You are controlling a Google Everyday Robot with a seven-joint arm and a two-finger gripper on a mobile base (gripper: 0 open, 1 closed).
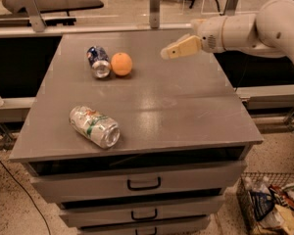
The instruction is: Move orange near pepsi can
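Hovering in the upper middle of the frame, the hand (167,52) hangs above the back of the grey counter (186,106), pointing left, with nothing visibly in it; whether it is parted or closed I cannot tell. At lower left a silver can (94,126) with green markings lies on its side. Further back lies the pepsi can (98,61), its silver top facing forward. The orange (121,64) sits just beside it on the right, well apart from the hand.
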